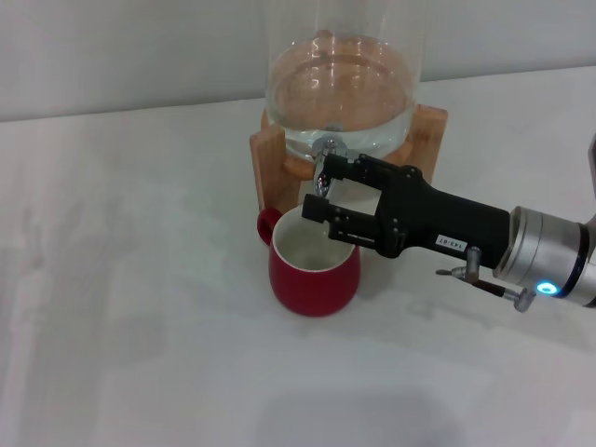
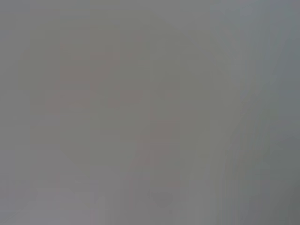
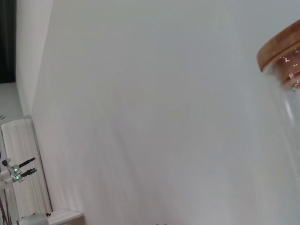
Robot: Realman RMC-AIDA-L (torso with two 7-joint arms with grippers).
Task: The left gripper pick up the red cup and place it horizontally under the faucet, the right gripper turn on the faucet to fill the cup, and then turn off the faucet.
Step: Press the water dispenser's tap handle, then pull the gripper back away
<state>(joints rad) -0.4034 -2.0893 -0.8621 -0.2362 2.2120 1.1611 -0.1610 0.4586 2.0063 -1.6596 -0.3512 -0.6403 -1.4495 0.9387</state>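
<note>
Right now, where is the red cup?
Head view: the red cup stands upright at centre, below the faucet, with the right gripper above its rim.

red cup (image 1: 314, 270) on table (image 1: 140, 279) | before faucet (image 1: 326, 160) | right gripper (image 1: 317, 194) over cup rim

Head camera looks down at dispenser (image 1: 340, 93); wrist cameras face walls.

Glossy red cup (image 1: 315, 270); wooden stand (image 1: 430, 130)
</note>
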